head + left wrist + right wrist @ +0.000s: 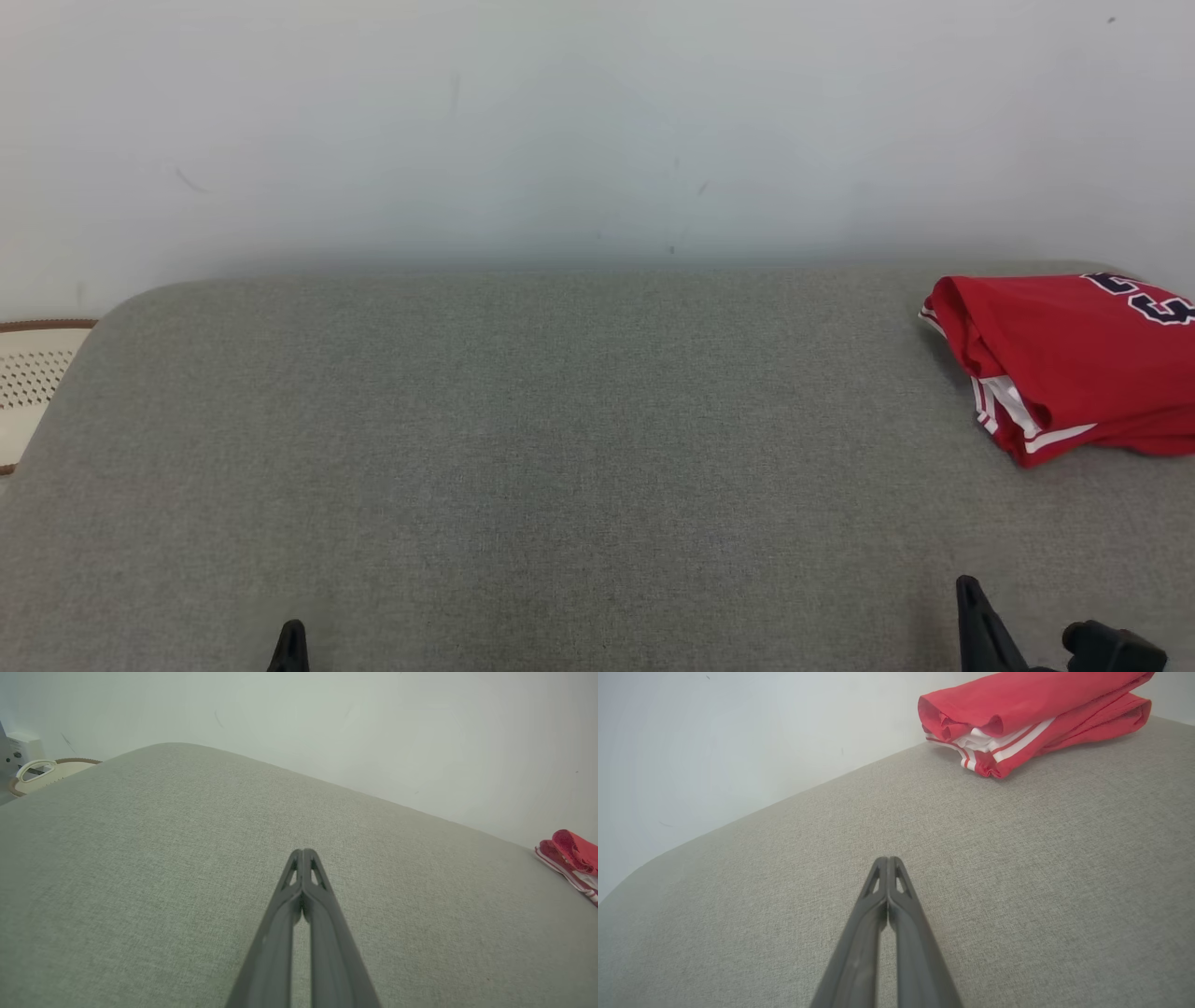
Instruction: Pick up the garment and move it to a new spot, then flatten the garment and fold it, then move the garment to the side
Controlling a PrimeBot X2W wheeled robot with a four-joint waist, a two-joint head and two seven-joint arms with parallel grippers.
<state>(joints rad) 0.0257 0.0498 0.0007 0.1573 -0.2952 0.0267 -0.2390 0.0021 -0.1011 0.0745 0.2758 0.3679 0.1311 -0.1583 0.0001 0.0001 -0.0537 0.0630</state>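
Red and folded, the garment (1064, 364) lies at the far right of the grey worktop (560, 448), so we judge the last step all but done. Our left claw (303, 856) and right claw (888, 864) are pinched closed, empty, well apart from it; next calls only for drawing the arms back.

The garment (1064, 364) lies at the far right of the cushion (523, 448), a basket (28, 392) beyond its left edge.

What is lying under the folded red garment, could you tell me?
The red garment rests on the grey fabric surface, near the wall. Some white striped trim peeks between its folds; whatever lies beneath it is covered.
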